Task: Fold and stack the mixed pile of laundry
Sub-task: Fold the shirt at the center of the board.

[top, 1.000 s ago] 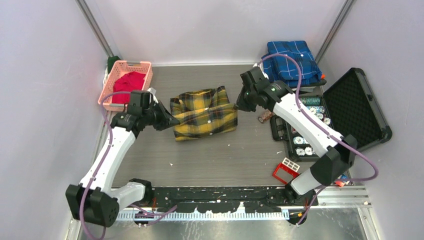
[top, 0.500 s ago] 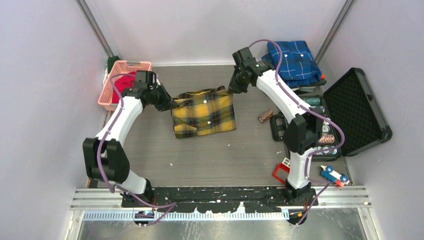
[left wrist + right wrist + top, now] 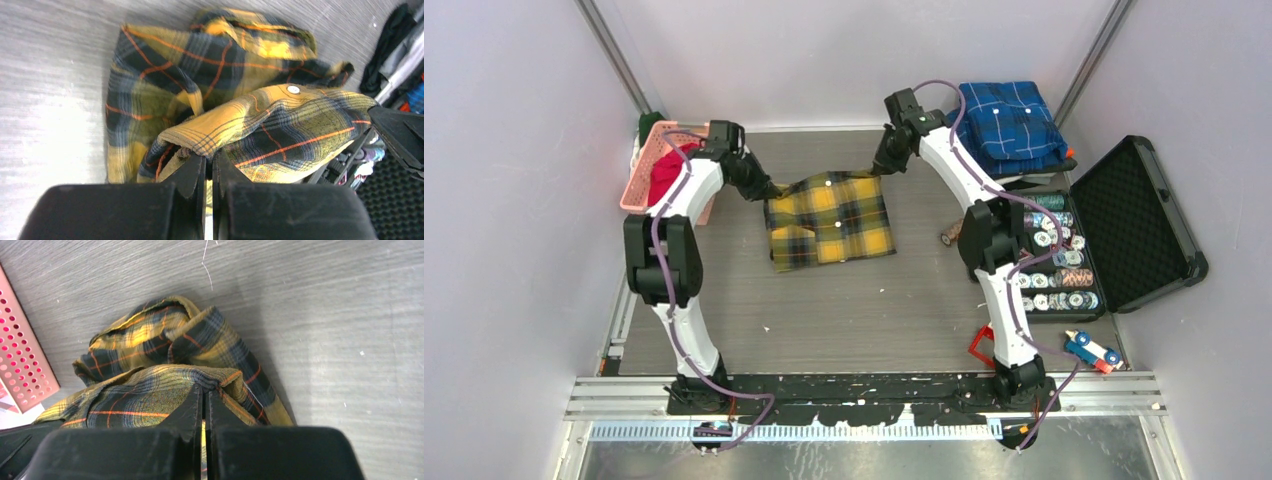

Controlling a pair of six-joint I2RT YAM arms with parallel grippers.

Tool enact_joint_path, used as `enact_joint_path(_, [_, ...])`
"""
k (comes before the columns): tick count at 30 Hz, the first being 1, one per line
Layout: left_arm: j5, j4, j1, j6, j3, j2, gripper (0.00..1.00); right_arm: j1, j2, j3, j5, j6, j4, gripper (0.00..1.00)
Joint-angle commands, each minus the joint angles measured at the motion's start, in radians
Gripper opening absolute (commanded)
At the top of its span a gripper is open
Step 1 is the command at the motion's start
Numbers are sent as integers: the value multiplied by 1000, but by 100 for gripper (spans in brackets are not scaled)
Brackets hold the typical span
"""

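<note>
The yellow-and-black plaid shirt [image 3: 829, 218] lies partly folded at the middle back of the table. My left gripper [image 3: 773, 189] is shut on its far left edge, seen pinched in the left wrist view [image 3: 209, 157]. My right gripper [image 3: 876, 168] is shut on its far right edge, seen in the right wrist view [image 3: 202, 388]. Both hold the raised edge stretched between them above the lower layers [image 3: 150, 95]. The red T-shirt [image 3: 667, 172] lies crumpled in the pink basket [image 3: 646, 172] at the back left.
A folded blue plaid shirt [image 3: 1009, 120] lies at the back right. An open black case [image 3: 1136, 220] with spools stands on the right. A thread spool [image 3: 951, 235], a red frame [image 3: 989, 343] and a toy car [image 3: 1092, 349] lie near the right arm.
Both grippers have carried the shirt's held edge from the near side toward the back wall, folding it over. The arms now reach much farther back.
</note>
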Motion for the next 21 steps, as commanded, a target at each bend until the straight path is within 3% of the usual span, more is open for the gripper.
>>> enact_joint_path(1, [-58,14,52,21,95,101,0,-47,64,84,-39,-7,73,1])
enact_joint_path(4, [-66,22,63,18,143,176,0,-59,88,84,-96,-4,171,10])
enact_joint_path(6, [-73,5,70,16,189,228,0,-67,94,101,-141,-6,211,31])
enact_joint_path(9, [-58,10,71,-1,241,283,0,-72,68,124,-158,-31,223,51])
enact_joint_path(14, [-36,-22,104,-16,335,343,2,-73,-82,-23,-124,-84,263,54])
enact_joint_path(15, [-30,-31,109,-18,351,345,10,-71,-135,-77,-124,-91,286,54])
enact_joint_path(20, [-59,-29,114,20,368,258,87,-40,-322,-348,-185,-119,423,47])
enact_joint_path(21, [-68,-45,114,33,376,242,94,-29,-338,-379,-192,-121,431,45])
